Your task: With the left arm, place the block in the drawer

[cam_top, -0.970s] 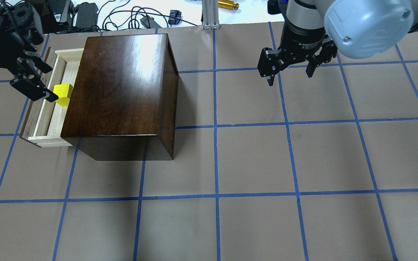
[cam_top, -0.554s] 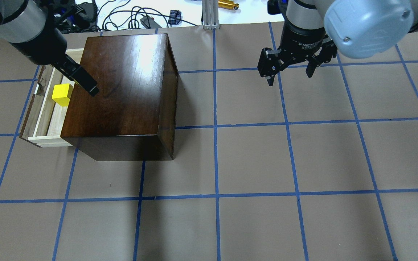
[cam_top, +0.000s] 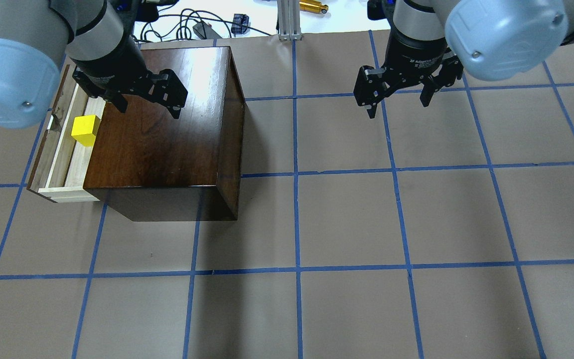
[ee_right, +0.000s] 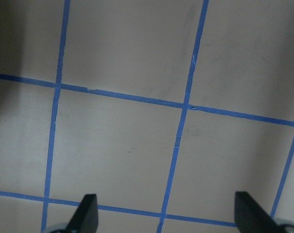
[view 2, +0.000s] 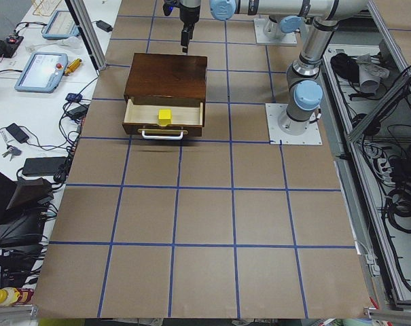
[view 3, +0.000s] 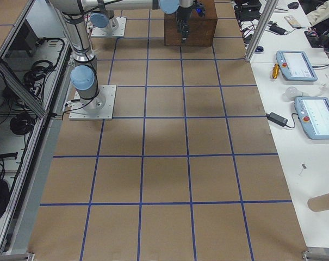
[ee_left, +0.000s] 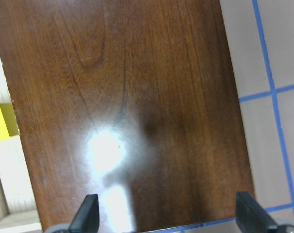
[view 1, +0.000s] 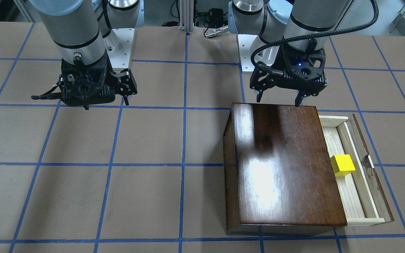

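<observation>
The yellow block [cam_top: 83,130] lies in the pulled-out drawer [cam_top: 75,167] on the left side of the dark wooden box [cam_top: 162,144]. It also shows in the front view [view 1: 343,164] and at the left edge of the left wrist view [ee_left: 2,124]. My left gripper [cam_top: 148,109] hangs open and empty above the box's top, to the right of the block and apart from it. In the front view the left gripper [view 1: 278,102] is over the box's back edge. My right gripper [cam_top: 397,107] is open and empty over bare table, far right of the box.
The drawer's dark front panel [view 1: 373,175] stands out past the box's side. Cables and small gear [cam_top: 192,22] lie beyond the table's far edge. The table [cam_top: 347,224] is brown with blue tape grid lines.
My left gripper has swung away from the block, moving right from over the drawer to over the box's top. The block stays in the drawer. The right arm has not moved.
</observation>
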Available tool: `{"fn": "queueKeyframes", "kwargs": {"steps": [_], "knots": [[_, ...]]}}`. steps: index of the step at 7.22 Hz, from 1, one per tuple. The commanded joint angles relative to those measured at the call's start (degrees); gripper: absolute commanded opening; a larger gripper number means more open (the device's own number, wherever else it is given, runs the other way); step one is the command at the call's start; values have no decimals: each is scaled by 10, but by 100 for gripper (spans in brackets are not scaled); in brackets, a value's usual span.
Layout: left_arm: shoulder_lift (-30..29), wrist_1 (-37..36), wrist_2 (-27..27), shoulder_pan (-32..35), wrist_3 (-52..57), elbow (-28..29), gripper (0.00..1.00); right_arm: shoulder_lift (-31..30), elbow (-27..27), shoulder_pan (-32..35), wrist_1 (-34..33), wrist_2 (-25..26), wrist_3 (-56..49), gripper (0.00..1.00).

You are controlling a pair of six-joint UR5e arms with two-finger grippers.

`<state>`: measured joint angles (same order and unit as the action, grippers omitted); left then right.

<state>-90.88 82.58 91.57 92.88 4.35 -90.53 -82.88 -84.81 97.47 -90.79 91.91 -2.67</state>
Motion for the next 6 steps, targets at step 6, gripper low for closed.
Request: {"fn": "queueKeyframes", "kwargs": {"steps": [6], "knots": [[13,8,-21,-6,-32,0,100,0,0,0,0,0,0,100]]}}
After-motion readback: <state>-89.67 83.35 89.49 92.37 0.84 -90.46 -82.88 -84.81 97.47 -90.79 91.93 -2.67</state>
